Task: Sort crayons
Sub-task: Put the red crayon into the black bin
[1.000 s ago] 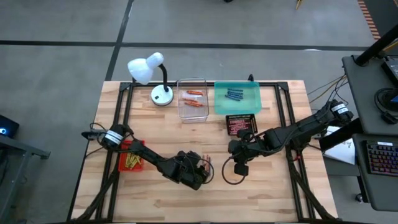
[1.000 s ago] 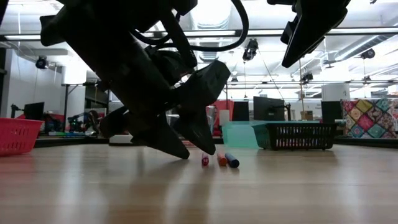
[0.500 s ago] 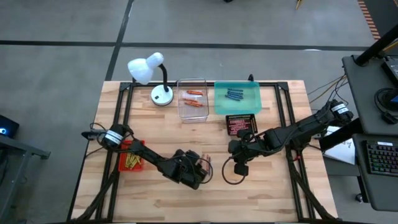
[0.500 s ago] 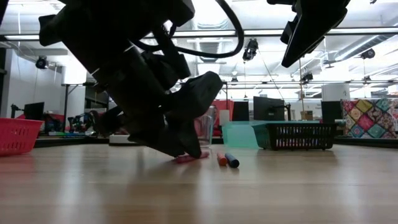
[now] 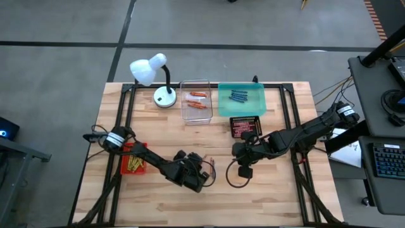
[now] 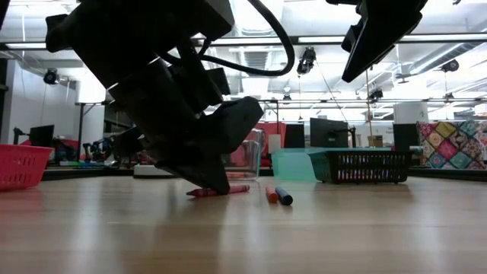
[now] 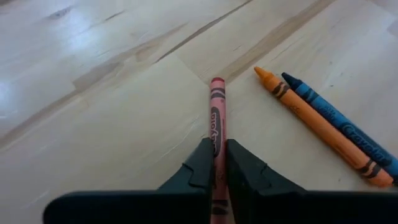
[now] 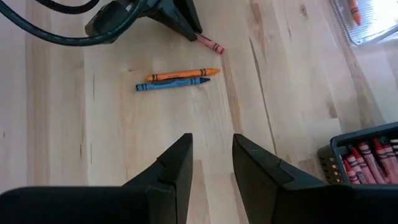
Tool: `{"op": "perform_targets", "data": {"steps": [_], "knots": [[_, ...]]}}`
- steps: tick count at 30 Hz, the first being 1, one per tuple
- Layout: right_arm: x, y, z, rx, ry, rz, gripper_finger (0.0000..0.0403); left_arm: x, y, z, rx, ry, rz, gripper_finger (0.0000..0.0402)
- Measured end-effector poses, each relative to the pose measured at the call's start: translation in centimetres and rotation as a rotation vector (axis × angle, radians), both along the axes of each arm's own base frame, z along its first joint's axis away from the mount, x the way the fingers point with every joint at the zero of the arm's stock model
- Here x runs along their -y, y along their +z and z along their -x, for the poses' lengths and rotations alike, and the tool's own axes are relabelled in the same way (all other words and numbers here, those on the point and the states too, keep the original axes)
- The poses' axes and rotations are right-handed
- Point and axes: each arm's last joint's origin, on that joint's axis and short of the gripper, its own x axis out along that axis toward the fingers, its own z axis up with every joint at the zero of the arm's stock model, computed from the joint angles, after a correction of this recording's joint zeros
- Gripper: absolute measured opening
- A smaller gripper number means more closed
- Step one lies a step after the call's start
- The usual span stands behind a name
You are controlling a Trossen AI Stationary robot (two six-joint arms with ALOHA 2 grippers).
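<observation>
A red crayon (image 7: 217, 112) lies on the wooden table near its middle, and my left gripper (image 7: 216, 146) is shut on it; the low view shows this crayon (image 6: 232, 189) sticking out from under the dark fingers. An orange crayon (image 7: 311, 124) and a blue crayon (image 7: 339, 121) lie side by side just beside it, flat on the table. My right gripper (image 8: 211, 146) hangs open above the table to the right of them (image 5: 243, 170), touching nothing. My left gripper pinches the red crayon about mid-length (image 7: 217, 142) between its two fingers. The fingers slant down from the table's left and lie along the crayon. The crayon rests on the table, its blunt end pointing away from the gripper.
At the left edge a red tray (image 5: 134, 164) holds yellow crayons. Along the back stand a white lamp (image 5: 152, 73), a clear tray (image 5: 195, 101) with orange crayons and a teal tray (image 5: 242, 100) with blue ones. A black tray (image 5: 245, 126) holds red crayons.
My left gripper has tipped a little lower and shut on the red crayon. The crayon has swung round on the table: in the low view it showed its end before, and now it lies lengthwise. The orange and blue crayons have stayed put.
</observation>
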Motion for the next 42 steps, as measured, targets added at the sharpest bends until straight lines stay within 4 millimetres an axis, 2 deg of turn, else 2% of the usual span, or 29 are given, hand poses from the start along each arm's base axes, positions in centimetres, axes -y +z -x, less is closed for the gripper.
{"op": "perform_targets", "data": {"steps": [8, 18, 27, 32, 37, 42], "knots": [[-0.2, -0.6, -0.5, 0.073, 0.106, 0.052, 0.0104, 0.3, 1.6, 0.6, -0.045, -0.095, -0.018, 0.0002], [-0.4, -2.0, -1.0, 0.221, 0.233, 0.116, 0.0104, 0.7, 6.5, 1.1, -0.006, -0.275, -0.106, 0.0001], [-0.7, -2.1, -1.9, 0.497, 0.333, 0.178, 0.0105, 1.6, 10.2, 1.9, -0.033, -0.557, -0.295, 0.0000], [-0.8, -1.9, -2.1, 0.560, 0.365, 0.216, 0.0105, 2.2, 11.5, 2.2, -0.027, -0.681, -0.387, 0.0000], [-0.5, -1.8, -2.3, 0.571, 0.356, 0.219, 0.0105, 2.0, 12.4, 1.4, 0.032, -0.704, -0.438, 0.0000], [-0.4, -1.8, -2.3, 0.565, 0.341, 0.210, 0.0105, 0.8, 12.5, 0.8, 0.030, -0.672, -0.439, 0.0000]]}}
